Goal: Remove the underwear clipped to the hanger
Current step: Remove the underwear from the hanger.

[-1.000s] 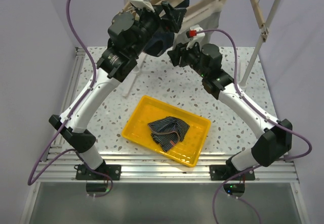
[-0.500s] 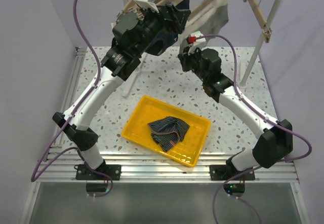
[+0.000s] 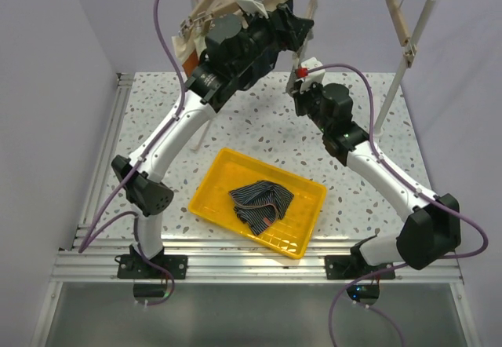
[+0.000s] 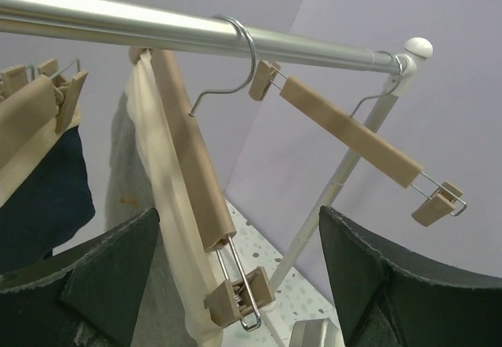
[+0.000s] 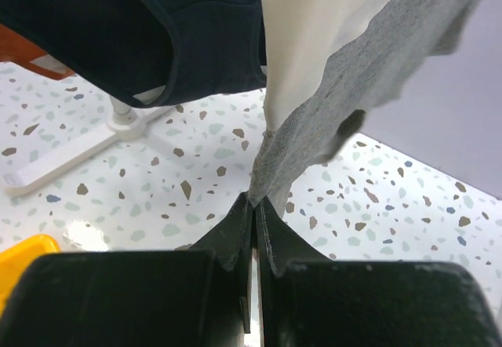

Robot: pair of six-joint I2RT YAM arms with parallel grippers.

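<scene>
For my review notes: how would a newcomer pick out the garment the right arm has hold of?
Look along the metal rail across the back of the table. Below it hang a few pieces of underwear; follow the right gripper, shut on the bottom corner of the grey underwear. It hangs against a cream one, right of the navy one.

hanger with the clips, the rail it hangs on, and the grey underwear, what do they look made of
Clip hanger: looks like pale matte wood, with wire hook and clips. Rail: shiny metal tube, by its long highlights. Grey underwear: soft heathered knit, likely cotton; it drapes and is pinched in the right gripper.
</scene>
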